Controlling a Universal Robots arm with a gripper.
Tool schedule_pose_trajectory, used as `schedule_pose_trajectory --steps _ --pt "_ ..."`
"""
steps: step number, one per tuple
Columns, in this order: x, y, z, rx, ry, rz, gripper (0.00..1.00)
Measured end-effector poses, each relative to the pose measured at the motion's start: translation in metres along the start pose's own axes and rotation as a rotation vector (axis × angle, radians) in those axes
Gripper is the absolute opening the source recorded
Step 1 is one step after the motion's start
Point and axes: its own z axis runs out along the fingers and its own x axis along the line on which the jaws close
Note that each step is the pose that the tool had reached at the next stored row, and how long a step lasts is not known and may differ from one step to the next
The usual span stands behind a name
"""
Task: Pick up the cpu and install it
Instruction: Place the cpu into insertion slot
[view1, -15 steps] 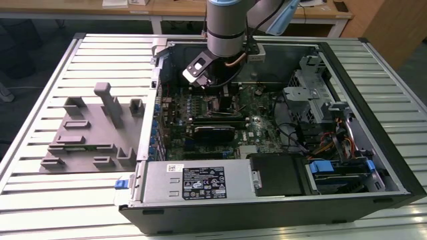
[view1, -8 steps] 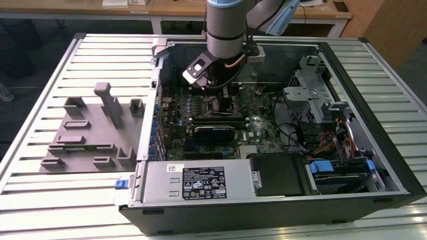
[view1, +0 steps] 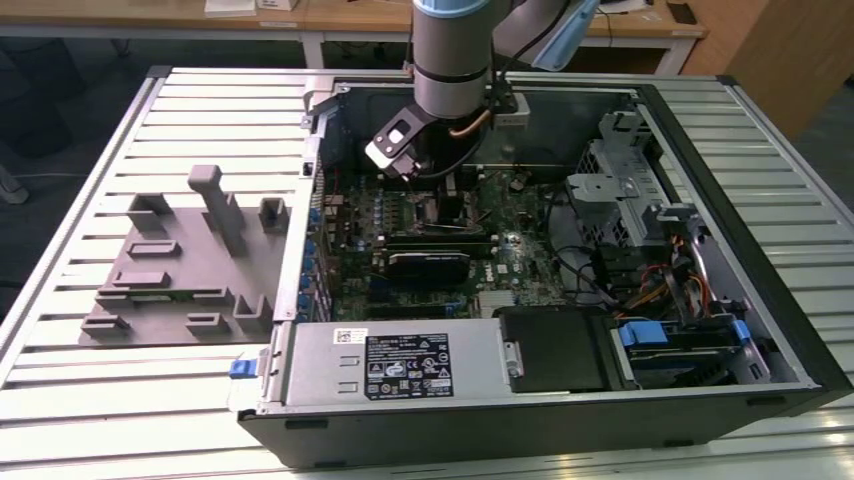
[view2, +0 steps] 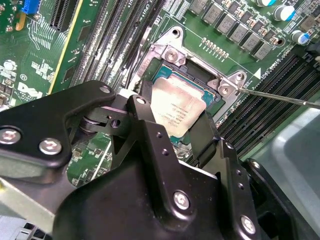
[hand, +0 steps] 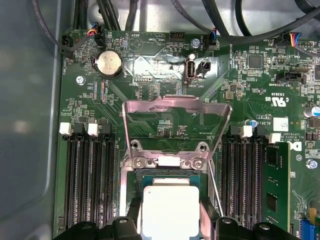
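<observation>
Hovering over the motherboard's open socket (view2: 172, 50), the gripper (hand: 171, 225) looks to be pinching the cpu (hand: 170, 205) edge-to-edge, keeping it flat, probably so it seats square.

The tool (hand: 171, 226) grips the cpu (hand: 170, 207) by two opposite edges over the socket (hand: 145, 176), whose metal cover (hand: 177, 116) stands open; memory slots (hand: 90, 180) flank the socket.
</observation>
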Motion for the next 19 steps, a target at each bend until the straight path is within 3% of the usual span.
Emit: schedule_pose_trajectory --steps 19 --pt "0.0009 0.0003 0.0005 -0.0001 0.0002 0.0 0.54"
